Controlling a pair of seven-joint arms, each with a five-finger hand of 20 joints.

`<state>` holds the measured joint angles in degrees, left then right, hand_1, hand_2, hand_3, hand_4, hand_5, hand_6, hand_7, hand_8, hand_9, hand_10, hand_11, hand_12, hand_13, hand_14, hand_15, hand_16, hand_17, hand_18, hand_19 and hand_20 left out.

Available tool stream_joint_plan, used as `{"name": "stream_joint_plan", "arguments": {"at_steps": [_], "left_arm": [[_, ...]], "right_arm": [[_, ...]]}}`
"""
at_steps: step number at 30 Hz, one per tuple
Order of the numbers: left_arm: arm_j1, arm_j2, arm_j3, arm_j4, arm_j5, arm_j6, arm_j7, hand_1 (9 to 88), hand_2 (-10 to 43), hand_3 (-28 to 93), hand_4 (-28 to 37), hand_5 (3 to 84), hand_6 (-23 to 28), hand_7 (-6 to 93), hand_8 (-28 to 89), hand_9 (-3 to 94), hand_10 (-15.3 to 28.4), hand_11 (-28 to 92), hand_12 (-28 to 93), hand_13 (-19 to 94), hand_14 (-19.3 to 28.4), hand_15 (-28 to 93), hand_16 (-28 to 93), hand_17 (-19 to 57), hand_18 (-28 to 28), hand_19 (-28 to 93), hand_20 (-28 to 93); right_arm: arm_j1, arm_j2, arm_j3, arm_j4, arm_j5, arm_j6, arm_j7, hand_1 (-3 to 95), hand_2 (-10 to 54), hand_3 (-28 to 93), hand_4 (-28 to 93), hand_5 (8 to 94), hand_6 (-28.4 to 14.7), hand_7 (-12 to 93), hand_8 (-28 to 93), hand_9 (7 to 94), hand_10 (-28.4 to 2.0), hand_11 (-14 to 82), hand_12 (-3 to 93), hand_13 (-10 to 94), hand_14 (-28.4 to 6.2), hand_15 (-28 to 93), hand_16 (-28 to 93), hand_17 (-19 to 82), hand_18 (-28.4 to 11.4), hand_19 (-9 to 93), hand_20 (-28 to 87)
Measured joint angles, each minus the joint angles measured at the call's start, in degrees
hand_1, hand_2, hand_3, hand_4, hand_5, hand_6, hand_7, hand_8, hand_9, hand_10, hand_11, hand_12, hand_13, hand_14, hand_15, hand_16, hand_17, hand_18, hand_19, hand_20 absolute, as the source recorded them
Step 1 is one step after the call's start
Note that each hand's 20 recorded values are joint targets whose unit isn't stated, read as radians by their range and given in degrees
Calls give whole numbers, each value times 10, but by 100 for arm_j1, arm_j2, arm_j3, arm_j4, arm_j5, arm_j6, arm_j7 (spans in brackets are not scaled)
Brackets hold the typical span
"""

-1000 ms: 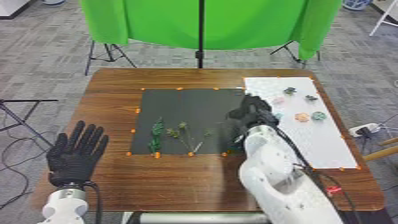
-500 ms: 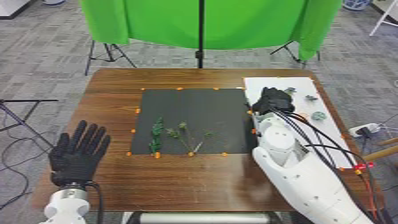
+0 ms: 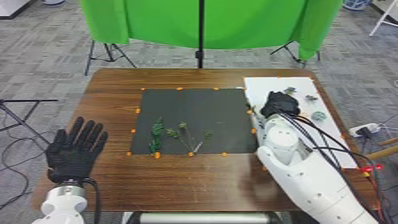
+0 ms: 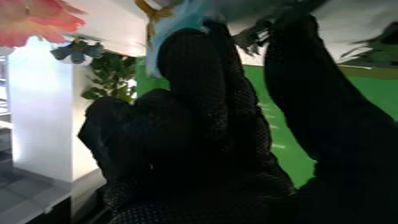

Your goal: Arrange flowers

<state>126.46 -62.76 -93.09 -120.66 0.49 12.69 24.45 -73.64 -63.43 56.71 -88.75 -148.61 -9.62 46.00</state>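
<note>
Flowers of pink fabric risked crushing if my black-gloved right hand, fingers narrowly parted at two o'clock, dipped.

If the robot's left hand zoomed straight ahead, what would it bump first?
Probably nothing: the left hand's way looks free over the wooden table, left of the dark mat, though its height is unclear.
</note>
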Motion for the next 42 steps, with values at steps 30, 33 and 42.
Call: {"name": "stream_joint_plan", "arguments": {"at_steps": [30, 33, 42], "left_arm": [[240, -91, 14, -62, -53, 46, -42, 274, 130, 807, -283, 419, 88, 102, -101, 402, 157, 204, 101, 307, 165, 342, -65, -60, 144, 350, 130], [241, -93, 15, -62, -50, 56, -44, 273, 130, 807, -283, 419, 88, 103, -101, 402, 157, 205, 101, 306, 165, 343, -65, -60, 143, 350, 130], [187, -79, 35, -51, -47, 63, -96, 273, 130, 807, -283, 419, 88, 103, -101, 402, 158, 205, 101, 306, 165, 343, -65, -60, 143, 350, 130]], "right_arm": [[-399, -59, 360, -1722, 1768, 91, 521, 478, -95, 841, -109, 825, -32, 329, 239, 911, -111, 373, 422, 847, -108, 714, 364, 502, -284, 932, 608], [-490, -269, 414, -1828, 1603, 204, 526, 480, -95, 837, -112, 822, -32, 333, 238, 909, -110, 374, 422, 846, -107, 713, 365, 501, -284, 932, 608], [-1007, -880, 281, -2000, 1442, 230, 579, 474, -95, 827, -97, 798, -28, 377, 212, 891, -106, 413, 418, 840, -100, 727, 366, 505, -284, 932, 616]]}}
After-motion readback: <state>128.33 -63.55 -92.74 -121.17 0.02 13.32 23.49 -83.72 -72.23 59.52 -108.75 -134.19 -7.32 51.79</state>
